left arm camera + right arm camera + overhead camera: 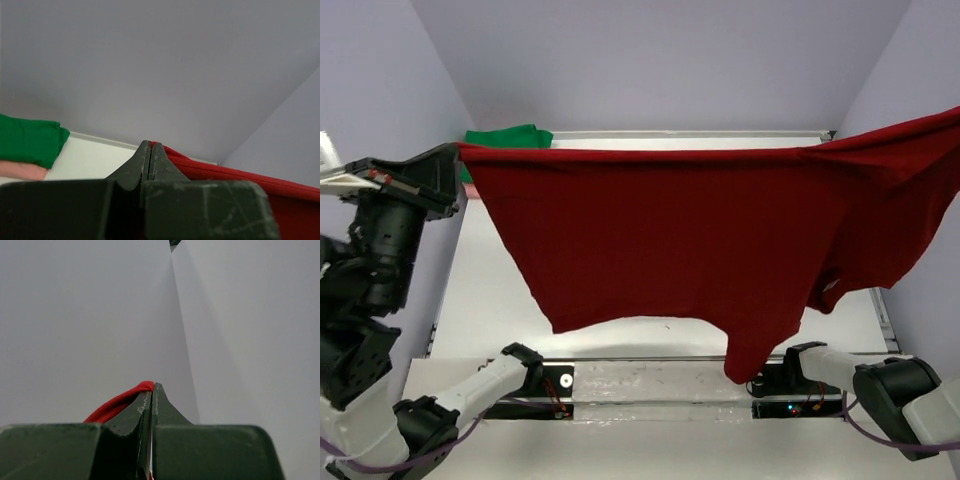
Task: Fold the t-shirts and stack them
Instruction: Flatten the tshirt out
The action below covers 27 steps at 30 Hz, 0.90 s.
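A dark red t-shirt (670,240) hangs spread wide in the air above the white table (480,300), its lower hem dangling toward the near edge. My left gripper (457,151) is shut on its upper left corner; the left wrist view shows the gripper (150,143) pinching the red hem (240,175). The shirt's right end runs off the top view's right edge. My right gripper (152,385) is shut on a red fold (115,405). A green t-shirt (506,135) (27,137) lies at the table's far left corner, on top of a pink t-shirt (22,171).
Pale walls close in the table at the back and on both sides. The two arm bases (430,415) (890,395) sit at the near edge, with a metal rail (650,380) between them. The hanging shirt hides much of the tabletop.
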Motion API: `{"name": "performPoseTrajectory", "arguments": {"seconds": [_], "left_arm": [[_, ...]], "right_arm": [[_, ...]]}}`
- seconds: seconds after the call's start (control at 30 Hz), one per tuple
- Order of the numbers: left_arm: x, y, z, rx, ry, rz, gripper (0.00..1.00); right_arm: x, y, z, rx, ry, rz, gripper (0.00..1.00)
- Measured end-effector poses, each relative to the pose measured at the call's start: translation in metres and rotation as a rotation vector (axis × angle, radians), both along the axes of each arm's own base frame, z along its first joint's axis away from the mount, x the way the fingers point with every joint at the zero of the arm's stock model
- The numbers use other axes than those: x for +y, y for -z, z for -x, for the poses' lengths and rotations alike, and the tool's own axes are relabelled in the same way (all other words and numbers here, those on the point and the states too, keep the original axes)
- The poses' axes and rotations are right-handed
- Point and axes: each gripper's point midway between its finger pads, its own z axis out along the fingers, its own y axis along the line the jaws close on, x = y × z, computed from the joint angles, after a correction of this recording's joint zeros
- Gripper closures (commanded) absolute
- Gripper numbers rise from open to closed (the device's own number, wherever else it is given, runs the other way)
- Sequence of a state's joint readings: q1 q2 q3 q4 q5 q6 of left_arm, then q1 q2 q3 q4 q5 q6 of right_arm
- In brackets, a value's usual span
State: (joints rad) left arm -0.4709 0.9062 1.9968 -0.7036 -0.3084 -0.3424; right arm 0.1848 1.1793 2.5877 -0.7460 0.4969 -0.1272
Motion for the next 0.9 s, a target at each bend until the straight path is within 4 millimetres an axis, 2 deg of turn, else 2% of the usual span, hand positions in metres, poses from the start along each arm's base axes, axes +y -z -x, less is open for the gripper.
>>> {"name": "performPoseTrajectory", "arguments": {"seconds": [0.07,0.13,0.2,0.23,0.37,0.4,0.43,0.47,0.5,0.57,0.63,0.67,0.7,0.73,0.77,0.8,0.83,0.9], "left_arm": [[-0.004,0.010,-0.017,0.032,-0.022,-0.010,1.00],[-0.017,0.032,-0.047,0.096,-0.037,-0.030,1.00],[-0.034,0.065,-0.083,0.186,-0.041,-0.065,1.00],[-0.044,0.085,-0.102,0.237,-0.041,-0.089,1.00],[-0.066,0.149,-0.153,0.414,-0.065,-0.191,1.00],[-0.070,0.164,-0.163,0.455,-0.069,-0.220,1.00],[-0.071,0.167,-0.164,0.467,-0.069,-0.232,1.00],[-0.071,0.169,-0.164,0.471,-0.068,-0.238,1.00],[-0.068,0.162,-0.159,0.458,-0.067,-0.235,1.00],[-0.060,0.136,-0.143,0.399,-0.066,-0.207,1.00],[-0.048,0.099,-0.118,0.300,-0.063,-0.156,1.00],[-0.037,0.073,-0.095,0.226,-0.060,-0.117,1.00],[-0.027,0.055,-0.076,0.171,-0.059,-0.088,1.00],[-0.017,0.036,-0.055,0.109,-0.057,-0.055,1.00],[-0.008,0.020,-0.036,0.053,-0.051,-0.025,1.00],[0.002,0.006,-0.014,-0.002,-0.045,0.004,1.00],[0.010,-0.004,0.004,-0.045,-0.041,0.027,1.00],[0.026,-0.023,0.043,-0.141,-0.021,0.076,1.00]], "right_arm": [[0.002,0.003,-0.018,0.030,0.008,0.002,1.00],[0.005,0.016,-0.053,0.100,0.029,0.006,1.00],[0.008,0.034,-0.089,0.185,0.050,0.011,1.00],[0.013,0.053,-0.121,0.263,0.059,0.024,1.00],[0.024,0.102,-0.199,0.456,0.084,0.082,1.00],[0.027,0.113,-0.215,0.498,0.086,0.096,1.00],[0.029,0.119,-0.223,0.522,0.084,0.107,1.00],[0.031,0.128,-0.232,0.557,0.082,0.121,1.00],[0.032,0.130,-0.231,0.567,0.078,0.126,1.00],[0.029,0.121,-0.219,0.545,0.077,0.124,1.00],[0.025,0.102,-0.189,0.481,0.072,0.112,1.00],[0.022,0.091,-0.168,0.439,0.066,0.105,1.00],[0.018,0.077,-0.139,0.380,0.059,0.094,1.00],[0.016,0.068,-0.121,0.339,0.051,0.088,1.00],[0.010,0.052,-0.080,0.255,0.043,0.073,1.00],[0.005,0.039,-0.046,0.177,0.034,0.062,1.00],[0.003,0.033,-0.026,0.131,0.026,0.054,1.00],[-0.006,0.018,0.032,0.003,0.013,0.032,1.00]]}}
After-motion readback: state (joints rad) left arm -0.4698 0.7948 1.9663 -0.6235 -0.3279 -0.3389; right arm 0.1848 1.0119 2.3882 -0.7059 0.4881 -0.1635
